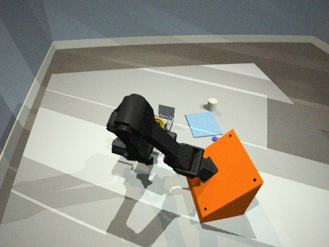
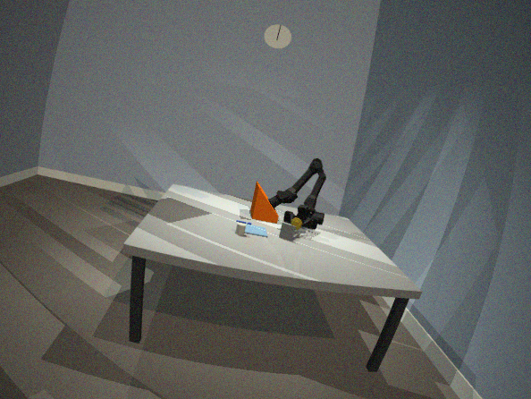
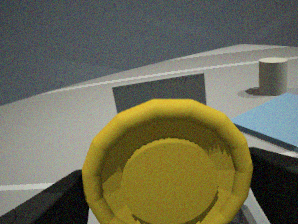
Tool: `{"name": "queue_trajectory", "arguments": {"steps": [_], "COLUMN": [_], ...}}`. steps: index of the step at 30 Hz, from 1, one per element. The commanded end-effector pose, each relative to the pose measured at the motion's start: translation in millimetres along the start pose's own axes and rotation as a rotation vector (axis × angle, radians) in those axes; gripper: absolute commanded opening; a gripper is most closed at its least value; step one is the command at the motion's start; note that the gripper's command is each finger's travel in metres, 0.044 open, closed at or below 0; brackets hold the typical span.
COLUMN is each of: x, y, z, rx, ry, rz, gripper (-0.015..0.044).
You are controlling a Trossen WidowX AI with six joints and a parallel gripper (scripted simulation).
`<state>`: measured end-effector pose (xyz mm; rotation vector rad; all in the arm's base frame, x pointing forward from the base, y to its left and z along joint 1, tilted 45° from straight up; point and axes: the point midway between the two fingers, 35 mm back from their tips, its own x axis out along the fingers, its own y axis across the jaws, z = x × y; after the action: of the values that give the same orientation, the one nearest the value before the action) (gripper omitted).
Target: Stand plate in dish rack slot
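The yellow plate (image 1: pixel 161 121) (image 2: pixel 296 223) (image 3: pixel 170 180) is held upright, its round face towards the wrist camera. My gripper (image 2: pixel 295 221) (image 3: pixel 166 169) is shut on it, with one black finger at each side of the rim in the wrist view. The dish rack, with a grey end panel (image 1: pixel 166 110) (image 2: pixel 287 230) (image 3: pixel 160 89) and thin pale rails, stands just beyond the plate in the wrist view. The plate and the arm hide much of the rack. Whether the plate's lower edge is above the rails or between them cannot be told.
A light blue board (image 1: pixel 204 124) (image 2: pixel 256 231) (image 3: pixel 272 120) lies right of the rack in the top view, with a pale cylinder (image 1: pixel 212 105) (image 2: pixel 240 229) (image 3: pixel 273 77) behind it and a small blue object (image 1: pixel 215 139) at its near edge. A large orange wedge (image 1: pixel 230 169) (image 2: pixel 263 207) stands nearer the arm's base.
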<state>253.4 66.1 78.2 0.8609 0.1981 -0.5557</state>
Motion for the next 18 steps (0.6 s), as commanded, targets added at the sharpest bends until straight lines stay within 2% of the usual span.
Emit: {"name": "queue_trajectory", "arguments": {"steps": [1,14,18], "x": [8,17,19], "y": [-4,-7,-7], "z": [0,1,-14], "rx": [-0.008,0.003,0.01], "ry": [-0.001,-0.004,-0.005], "rz": [-0.005,0.0,0.003], "gripper": [0.0,0.0,0.0]}}
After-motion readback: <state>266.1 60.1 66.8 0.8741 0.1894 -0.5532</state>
